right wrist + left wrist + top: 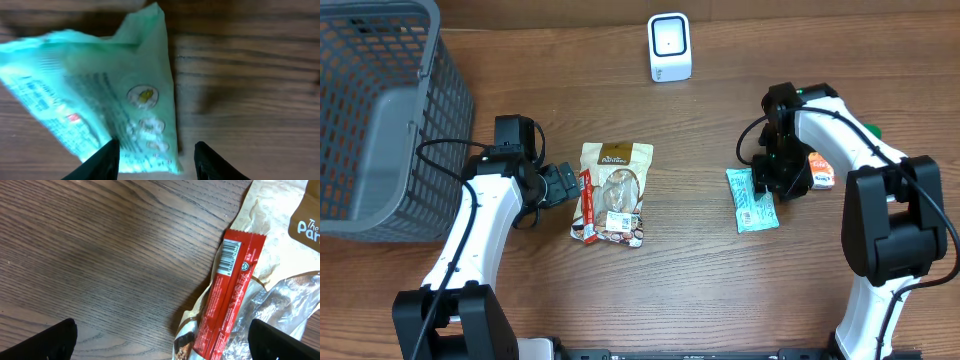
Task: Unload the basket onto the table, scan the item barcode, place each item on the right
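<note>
A red snack bar [585, 205] lies along the left edge of a tan and clear snack bag [617, 190]. In the left wrist view the red snack bar [230, 295] shows its barcode face up, on the bag [280, 225]. My left gripper [563, 184] [162, 342] is open wide just left of the bar, its fingers either side of the bar's lower end. A teal packet [752, 202] [100, 95] lies flat on the table. My right gripper [770, 188] [157, 160] is open low over it, the packet's corner between the fingers, with a gap on the right side.
A white scanner [669, 47] stands at the back centre. A grey plastic basket [380, 120] fills the far left. A small orange pack [821, 170] lies beside the right arm.
</note>
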`<action>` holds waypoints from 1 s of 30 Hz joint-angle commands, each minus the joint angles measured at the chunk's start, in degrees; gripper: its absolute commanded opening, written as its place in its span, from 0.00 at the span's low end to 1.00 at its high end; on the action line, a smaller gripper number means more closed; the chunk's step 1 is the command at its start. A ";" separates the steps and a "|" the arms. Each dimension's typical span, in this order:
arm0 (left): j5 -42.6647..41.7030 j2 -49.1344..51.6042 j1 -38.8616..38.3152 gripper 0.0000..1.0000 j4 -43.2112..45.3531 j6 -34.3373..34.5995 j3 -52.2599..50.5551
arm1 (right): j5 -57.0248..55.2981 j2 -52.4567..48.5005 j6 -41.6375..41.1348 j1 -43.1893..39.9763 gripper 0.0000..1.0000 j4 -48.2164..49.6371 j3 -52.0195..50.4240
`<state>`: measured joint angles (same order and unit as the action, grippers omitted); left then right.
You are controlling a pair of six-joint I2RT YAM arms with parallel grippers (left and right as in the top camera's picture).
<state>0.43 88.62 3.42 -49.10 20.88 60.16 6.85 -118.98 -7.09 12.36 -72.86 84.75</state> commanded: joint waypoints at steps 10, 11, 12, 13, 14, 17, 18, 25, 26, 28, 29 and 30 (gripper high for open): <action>0.13 -0.24 -0.17 1.00 0.07 0.33 0.74 | 20.83 2.19 -0.52 5.44 0.57 5.44 -6.82; 0.13 -0.24 -0.17 1.00 0.07 0.35 0.76 | 24.09 2.19 -0.68 6.32 0.58 6.49 -7.04; 0.13 -0.24 -0.17 1.00 0.07 0.33 0.76 | 26.12 2.19 -0.74 7.06 0.61 7.39 -7.26; 0.13 -0.24 -0.17 1.00 0.09 0.33 0.76 | 27.23 2.19 -1.46 7.85 0.64 8.17 -7.30; 0.13 -0.24 -0.17 1.00 0.07 0.35 0.76 | 27.32 2.19 -3.08 8.66 0.66 9.01 -7.30; 0.13 -0.24 -0.17 1.00 0.07 0.35 0.76 | 26.99 2.29 -5.53 9.97 0.67 10.69 -7.13; 0.13 -0.24 -0.17 1.00 0.07 0.35 0.76 | 26.77 2.36 -6.10 10.08 0.67 10.91 -6.93; 0.13 -0.24 -0.17 1.00 0.07 0.33 0.76 | 25.22 7.39 -6.47 8.52 0.66 11.13 -3.80; 0.13 -0.24 -0.17 1.00 0.07 0.33 0.76 | 23.87 8.50 -6.45 8.24 0.67 11.15 -3.63; 0.13 -0.24 -0.17 1.00 0.07 0.33 0.76 | 19.34 10.78 -6.43 7.80 0.67 11.54 -3.63; 0.13 -0.24 -0.17 1.00 0.07 0.33 0.76 | 17.25 11.41 -6.43 7.69 0.67 11.67 -3.63; 0.13 -0.24 -0.17 1.00 0.07 0.33 0.76 | 14.97 11.93 -6.43 7.67 0.69 11.98 -3.63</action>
<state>0.43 88.62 3.42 -49.10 20.88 60.16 28.42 -111.37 -13.28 20.58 -61.43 79.02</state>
